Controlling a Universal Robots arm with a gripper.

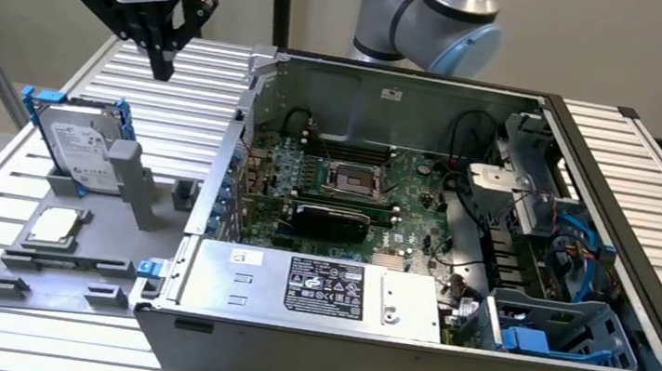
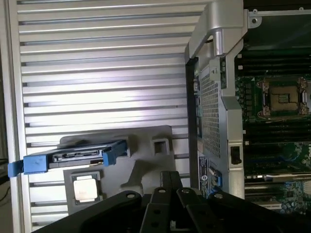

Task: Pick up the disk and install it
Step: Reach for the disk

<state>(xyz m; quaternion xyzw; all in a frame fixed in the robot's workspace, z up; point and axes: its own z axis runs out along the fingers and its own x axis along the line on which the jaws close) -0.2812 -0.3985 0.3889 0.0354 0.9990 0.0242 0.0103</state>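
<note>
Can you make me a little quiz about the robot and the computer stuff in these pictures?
1. True or false: the gripper holds the disk.
2. Where does the disk stand? A) in the grey holder B) in the computer case C) between the gripper's fingers
3. Fill in: the frame round the disk is coloured ____.
Key: 1 false; 2 A; 3 blue.

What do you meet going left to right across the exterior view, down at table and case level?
disk, standing on edge in the grey fixture → CPU socket on the motherboard → blue cage inside the case, at the exterior view's right. The small square chip is left out because it sits under the disk's span.
</note>
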